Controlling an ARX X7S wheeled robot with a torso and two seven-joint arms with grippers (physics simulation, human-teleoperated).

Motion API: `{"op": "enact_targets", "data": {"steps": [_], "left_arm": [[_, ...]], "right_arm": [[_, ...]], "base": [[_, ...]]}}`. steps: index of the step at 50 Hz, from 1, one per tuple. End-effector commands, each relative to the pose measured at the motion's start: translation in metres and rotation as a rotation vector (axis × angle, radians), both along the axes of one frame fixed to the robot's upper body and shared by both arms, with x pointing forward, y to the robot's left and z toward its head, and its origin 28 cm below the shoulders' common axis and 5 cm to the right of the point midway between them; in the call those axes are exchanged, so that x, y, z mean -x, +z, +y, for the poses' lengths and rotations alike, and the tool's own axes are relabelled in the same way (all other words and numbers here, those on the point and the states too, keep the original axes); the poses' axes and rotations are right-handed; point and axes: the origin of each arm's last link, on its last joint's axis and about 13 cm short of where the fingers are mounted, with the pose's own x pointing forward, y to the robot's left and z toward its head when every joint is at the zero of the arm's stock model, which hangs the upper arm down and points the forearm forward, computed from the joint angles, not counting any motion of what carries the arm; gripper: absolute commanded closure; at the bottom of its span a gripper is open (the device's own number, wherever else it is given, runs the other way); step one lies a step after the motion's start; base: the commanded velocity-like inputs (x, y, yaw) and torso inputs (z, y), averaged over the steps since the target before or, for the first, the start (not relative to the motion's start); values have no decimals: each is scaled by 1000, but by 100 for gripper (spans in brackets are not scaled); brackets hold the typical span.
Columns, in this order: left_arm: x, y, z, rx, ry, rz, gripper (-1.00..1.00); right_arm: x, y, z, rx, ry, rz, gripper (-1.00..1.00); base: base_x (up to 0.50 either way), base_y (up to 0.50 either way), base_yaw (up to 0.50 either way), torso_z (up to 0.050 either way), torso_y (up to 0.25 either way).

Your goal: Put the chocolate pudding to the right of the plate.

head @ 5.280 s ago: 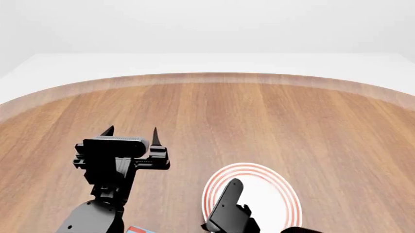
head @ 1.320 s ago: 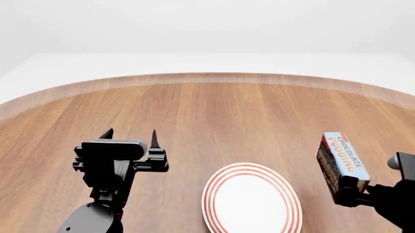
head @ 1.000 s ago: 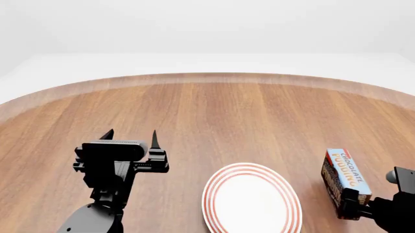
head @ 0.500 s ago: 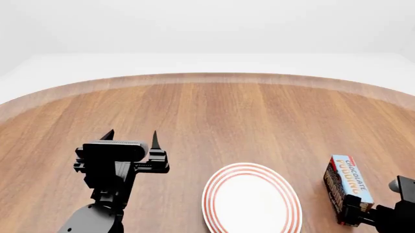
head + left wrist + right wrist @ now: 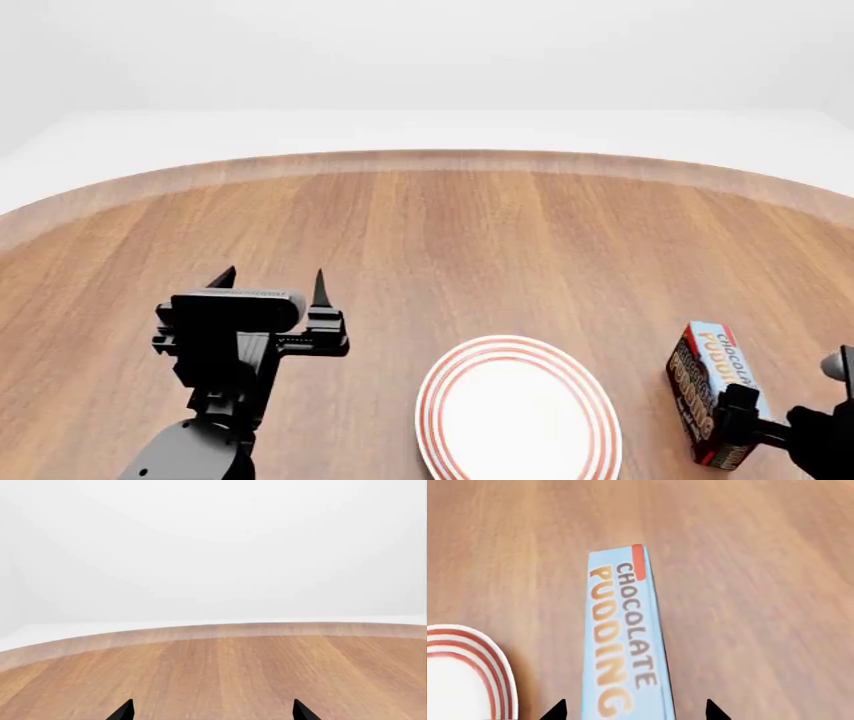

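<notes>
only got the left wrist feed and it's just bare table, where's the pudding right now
observer: the pudding is to the right of the plate, standing on a long edge, blue face up.
operator: touching the plate?
observer: no, the right wrist view shows a strip of bare table between them.
operator: right gripper shut on it?
observer: no, the right gripper is open, one fingertip on either side of the pudding with a gap on each.
</notes>
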Motion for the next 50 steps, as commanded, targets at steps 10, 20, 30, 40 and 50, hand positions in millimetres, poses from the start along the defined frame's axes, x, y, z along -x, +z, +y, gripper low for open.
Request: {"op": "enact_targets", "data": {"steps": [10, 20, 30, 40, 50], "left_arm": [[0, -1, -1, 2, -3, 4, -100], [0, 0, 0, 1, -1, 2, -100], [0, 2, -1, -1, -4, -2, -100], [0, 2, -1, -1, -7, -4, -100], [-1, 5, -2, -6, -8, -9, -100]], "right_arm": [[-1, 47, 9, 25, 59, -154, -100], [-5, 52, 12, 25, 72, -182, -100], [8, 90, 26, 20, 148, -344, -100], [12, 121, 57, 77, 238, -503, -100], [12, 123, 102, 226, 219, -646, -100]], "base": [[0, 0, 0, 0, 0], [0, 0, 0, 0, 0], [0, 0, 0, 0, 0], [0, 0, 0, 0, 0], [0, 0, 0, 0, 0]]}}
